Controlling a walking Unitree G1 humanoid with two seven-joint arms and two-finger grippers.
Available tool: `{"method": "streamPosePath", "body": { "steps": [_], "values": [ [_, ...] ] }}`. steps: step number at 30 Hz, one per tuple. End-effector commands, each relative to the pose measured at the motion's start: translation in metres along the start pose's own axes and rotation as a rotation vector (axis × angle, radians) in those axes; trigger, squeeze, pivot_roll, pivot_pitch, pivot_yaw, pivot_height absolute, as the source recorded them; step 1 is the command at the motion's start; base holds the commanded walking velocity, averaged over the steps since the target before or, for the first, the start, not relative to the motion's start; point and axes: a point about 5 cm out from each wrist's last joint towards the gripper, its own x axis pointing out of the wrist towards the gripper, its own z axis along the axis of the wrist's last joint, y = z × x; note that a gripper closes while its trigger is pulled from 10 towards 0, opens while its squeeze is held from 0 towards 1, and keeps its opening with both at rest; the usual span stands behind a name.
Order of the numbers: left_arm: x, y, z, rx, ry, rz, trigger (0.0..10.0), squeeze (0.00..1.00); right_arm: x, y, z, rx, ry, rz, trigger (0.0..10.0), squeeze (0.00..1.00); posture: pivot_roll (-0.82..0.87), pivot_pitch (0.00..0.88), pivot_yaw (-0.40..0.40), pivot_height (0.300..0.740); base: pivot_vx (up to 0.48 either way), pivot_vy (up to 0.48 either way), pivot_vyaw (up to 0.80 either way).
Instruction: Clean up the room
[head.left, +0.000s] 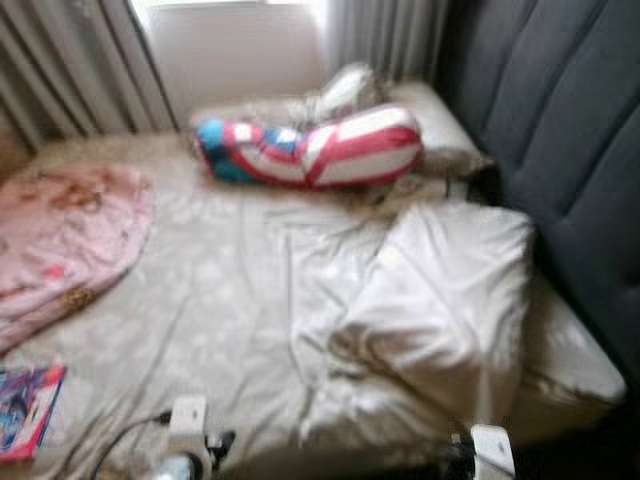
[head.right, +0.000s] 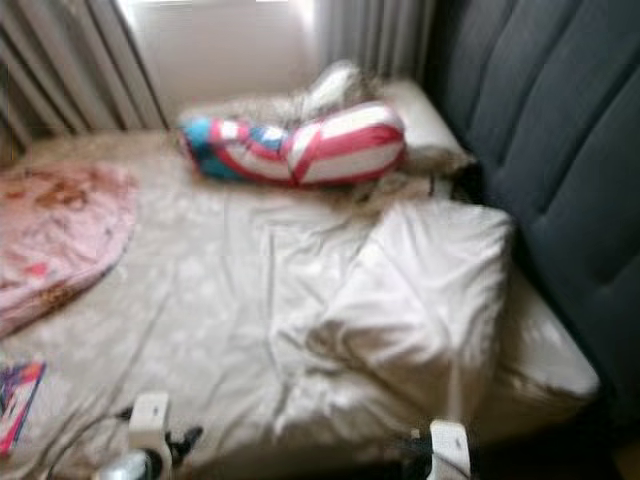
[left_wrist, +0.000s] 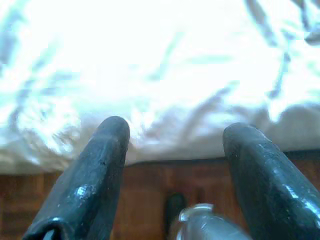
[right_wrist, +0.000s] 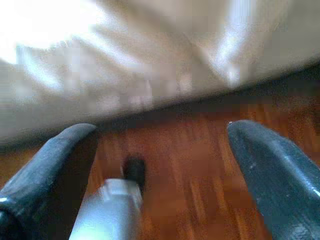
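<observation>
Some of the pillows on your rumpled bed (head.left: 230, 300): white pillow (head.left: 440, 290) beside the headboard (head.left: 570, 150), striped pillow (head.left: 320, 150) (red, white, blue) further back. Left gripper (left_wrist: 175, 135) and right gripper (right_wrist: 162, 135) both spread, empty.

No readable text; colourful book (head.left: 28, 408) cover on bed (head.left: 230, 300) too blurred.

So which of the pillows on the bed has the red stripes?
The long bolster-shaped pillow lying across the far end of the bed, by the window: it is red-and-white striped with a blue end. The big rumpled cream pillow near the dark headboard is plain.
</observation>
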Motion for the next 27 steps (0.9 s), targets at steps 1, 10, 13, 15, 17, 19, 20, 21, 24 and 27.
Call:
{"method": "streamPosePath", "body": {
  "steps": [1,10,13,15,17,19,20,21,24,27],
  "values": [
    [-0.0055,0.0032,-0.0210,-0.014,0.077,0.014,10.0,0.00,-0.0004,0.0061,-0.0040,0.015,0.000,0.013,10.0,0.00,0.06,0.000,0.007,0.740,0.000,0.000,0.00],
    [-0.0054,0.0027,-0.0205,-0.025,0.068,0.011,10.0,0.00,-0.0004,0.0063,-0.0035,0.016,-0.005,0.017,10.0,0.00,0.07,0.000,0.007,0.740,0.000,0.000,0.00],
    [-0.0055,0.0029,-0.0210,-0.019,0.074,0.010,10.0,0.00,-0.0005,0.0065,-0.0035,0.015,-0.006,0.019,10.0,0.00,0.07,0.000,0.006,0.740,0.000,0.000,0.00],
    [-0.0055,0.0029,-0.0211,-0.018,0.075,0.010,10.0,0.00,-0.0005,0.0065,-0.0035,0.015,-0.006,0.019,10.0,0.00,0.07,0.000,0.006,0.740,0.000,0.000,0.00],
    [-0.0055,0.0029,-0.0212,-0.017,0.077,0.009,10.0,0.00,-0.0005,0.0065,-0.0035,0.014,-0.006,0.019,10.0,0.00,0.07,0.000,0.006,0.740,0.000,0.000,0.00],
    [-0.0055,0.0028,-0.0213,-0.017,0.077,0.009,10.0,0.00,-0.0005,0.0064,-0.0036,0.014,-0.006,0.019,10.0,0.00,0.07,0.000,0.006,0.740,0.000,0.000,0.00],
    [-0.0055,0.0028,-0.0213,-0.017,0.077,0.009,10.0,0.00,-0.0005,0.0064,-0.0036,0.014,-0.006,0.019,10.0,0.00,0.07,0.000,0.006,0.740,0.000,0.000,0.00],
    [-0.0056,0.0028,-0.0214,-0.016,0.078,0.009,10.0,0.00,-0.0005,0.0063,-0.0037,0.013,-0.005,0.019,10.0,0.00,0.07,0.000,0.006,0.740,0.285,0.000,0.00],
    [-0.0056,0.0026,-0.0216,-0.016,0.078,0.009,10.0,0.00,-0.0006,0.0060,-0.0037,0.012,-0.006,0.020,10.0,0.00,0.07,0.000,0.005,0.740,0.304,0.000,0.00],
    [-0.0056,0.0026,-0.0217,-0.016,0.079,0.009,10.0,0.00,-0.0006,0.0060,-0.0037,0.010,-0.005,0.021,10.0,0.00,0.07,0.000,0.005,0.740,0.329,0.000,0.00]
  ]
}}
